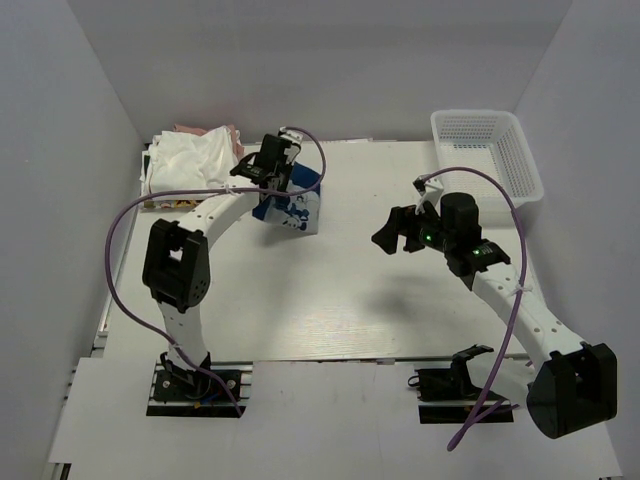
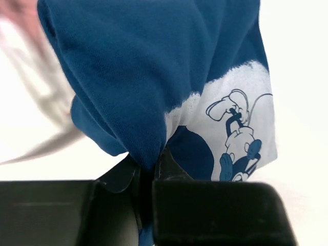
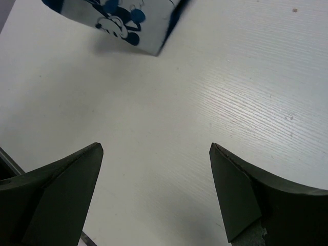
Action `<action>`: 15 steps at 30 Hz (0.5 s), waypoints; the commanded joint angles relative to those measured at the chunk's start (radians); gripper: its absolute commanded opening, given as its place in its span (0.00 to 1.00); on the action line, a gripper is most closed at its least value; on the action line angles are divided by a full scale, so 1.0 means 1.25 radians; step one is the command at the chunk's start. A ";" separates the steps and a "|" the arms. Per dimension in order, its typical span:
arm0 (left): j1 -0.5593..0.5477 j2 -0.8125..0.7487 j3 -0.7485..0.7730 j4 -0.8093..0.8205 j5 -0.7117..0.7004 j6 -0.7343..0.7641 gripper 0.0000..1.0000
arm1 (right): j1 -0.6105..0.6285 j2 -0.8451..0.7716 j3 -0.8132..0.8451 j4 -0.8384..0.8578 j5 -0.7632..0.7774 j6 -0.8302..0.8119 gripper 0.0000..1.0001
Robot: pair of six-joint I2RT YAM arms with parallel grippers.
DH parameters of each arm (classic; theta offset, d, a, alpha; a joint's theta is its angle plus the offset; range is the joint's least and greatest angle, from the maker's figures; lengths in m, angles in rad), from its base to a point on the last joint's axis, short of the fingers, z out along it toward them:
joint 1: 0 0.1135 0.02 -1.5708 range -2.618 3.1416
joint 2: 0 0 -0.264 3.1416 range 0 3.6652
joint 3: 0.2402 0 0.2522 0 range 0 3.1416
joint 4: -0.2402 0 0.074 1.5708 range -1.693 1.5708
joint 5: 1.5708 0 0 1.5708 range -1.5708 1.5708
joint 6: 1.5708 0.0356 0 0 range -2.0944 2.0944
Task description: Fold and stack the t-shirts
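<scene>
My left gripper (image 1: 268, 172) is shut on the navy blue t-shirt (image 1: 291, 207) and holds it up so it hangs above the table's back left. In the left wrist view the blue cloth (image 2: 154, 66) with its white cartoon print is pinched between the jaws (image 2: 152, 166). A heap of white shirts (image 1: 190, 160) with a pink one (image 1: 205, 129) lies at the back left, just behind the arm. My right gripper (image 1: 397, 232) is open and empty above the middle of the table. In the right wrist view the hanging shirt (image 3: 123, 20) shows at the top.
A white plastic mesh basket (image 1: 487, 155) stands at the back right. The white table (image 1: 330, 290) spreads between the arms. Grey walls close in on both sides and at the back.
</scene>
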 commanded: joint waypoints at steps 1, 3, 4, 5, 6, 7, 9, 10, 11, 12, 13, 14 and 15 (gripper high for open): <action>0.031 -0.032 0.052 -0.035 -0.120 0.157 0.00 | -0.003 -0.012 -0.005 0.002 0.020 -0.018 0.90; 0.053 -0.041 0.052 -0.018 -0.120 0.244 0.00 | -0.001 -0.008 -0.004 0.001 0.020 -0.018 0.90; 0.053 -0.052 0.052 -0.008 -0.128 0.271 0.00 | -0.002 -0.005 -0.004 0.002 0.020 -0.019 0.90; 0.067 -0.052 0.052 0.012 -0.128 0.296 0.00 | -0.001 -0.003 -0.005 0.002 0.021 -0.018 0.90; 0.079 -0.062 0.052 0.019 -0.128 0.342 0.00 | -0.002 0.002 -0.001 0.002 0.021 -0.020 0.90; 0.079 -0.062 0.052 0.027 -0.128 0.362 0.00 | -0.001 0.005 -0.004 0.002 0.021 -0.021 0.90; 0.102 -0.069 0.063 0.036 -0.119 0.393 0.00 | -0.003 0.013 -0.001 0.002 0.020 -0.024 0.90; 0.103 -0.077 0.071 0.036 -0.106 0.412 0.00 | -0.001 0.018 0.001 0.000 0.017 -0.023 0.90; 0.113 -0.077 0.094 0.036 -0.106 0.413 0.00 | -0.002 0.019 0.003 0.002 0.016 -0.026 0.90; 0.125 -0.077 0.110 0.036 -0.096 0.421 0.00 | -0.002 0.024 0.004 0.002 0.013 -0.025 0.90; 0.125 -0.077 0.129 0.036 -0.085 0.421 0.00 | -0.002 0.029 0.005 0.002 0.013 -0.024 0.90; 0.133 -0.068 0.162 0.029 -0.085 0.432 0.00 | -0.001 0.029 0.005 0.004 0.015 -0.025 0.90; 0.133 -0.060 0.179 0.029 -0.077 0.432 0.00 | -0.002 0.035 0.006 0.005 0.020 -0.025 0.90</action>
